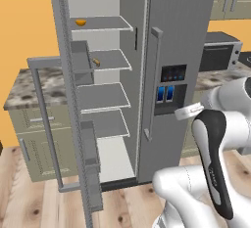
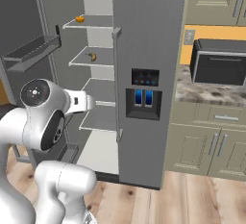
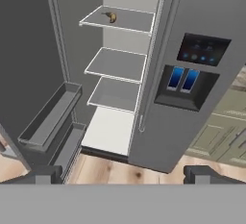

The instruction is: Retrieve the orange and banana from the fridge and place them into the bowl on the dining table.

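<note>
Our gripper (image 3: 120,174) stands fully open and holds nothing; we face the tall grey fridge (image 1: 181,51), its left door swung wide; the small round orange (image 1: 81,22) lies on the top shelf, the curved yellow banana (image 1: 96,62) on the shelf below, both within reach.

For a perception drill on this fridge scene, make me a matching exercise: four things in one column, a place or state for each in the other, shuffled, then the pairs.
Things:
1. orange
2. banana
3. left fridge door
4. gripper

Places or states:
A. swung open
B. on the top shelf in view
C. open, holding nothing
D. on the shelf just below the top one

Pairs: 1-B, 2-D, 3-A, 4-C
</note>
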You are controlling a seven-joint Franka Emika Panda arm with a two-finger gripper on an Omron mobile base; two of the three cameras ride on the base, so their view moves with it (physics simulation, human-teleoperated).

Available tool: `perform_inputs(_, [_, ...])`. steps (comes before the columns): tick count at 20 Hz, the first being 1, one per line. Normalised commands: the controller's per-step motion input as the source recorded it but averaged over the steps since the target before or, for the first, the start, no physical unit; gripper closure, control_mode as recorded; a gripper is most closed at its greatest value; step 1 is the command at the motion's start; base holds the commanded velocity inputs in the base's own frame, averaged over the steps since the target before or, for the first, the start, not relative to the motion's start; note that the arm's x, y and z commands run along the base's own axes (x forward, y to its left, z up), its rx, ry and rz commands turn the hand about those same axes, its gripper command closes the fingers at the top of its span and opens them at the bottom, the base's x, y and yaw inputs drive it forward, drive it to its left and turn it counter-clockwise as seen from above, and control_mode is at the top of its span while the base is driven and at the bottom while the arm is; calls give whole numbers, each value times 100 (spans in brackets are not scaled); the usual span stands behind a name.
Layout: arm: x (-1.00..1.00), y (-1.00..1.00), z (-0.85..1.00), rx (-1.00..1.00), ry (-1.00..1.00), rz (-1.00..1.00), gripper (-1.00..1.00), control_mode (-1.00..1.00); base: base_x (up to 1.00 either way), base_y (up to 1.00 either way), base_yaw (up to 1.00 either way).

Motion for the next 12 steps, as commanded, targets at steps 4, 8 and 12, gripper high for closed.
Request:
perform_inputs(4, [-32, -4, 0, 0, -17, 0, -100, -100, 0, 0, 0])
perform_inputs(8, [-1, 0, 0, 0, -6, 0, -100, 100, 1, 0, 0])
perform_inputs(12, [0, 0, 0, 0, 0, 0, -100, 100, 23, 2, 0])
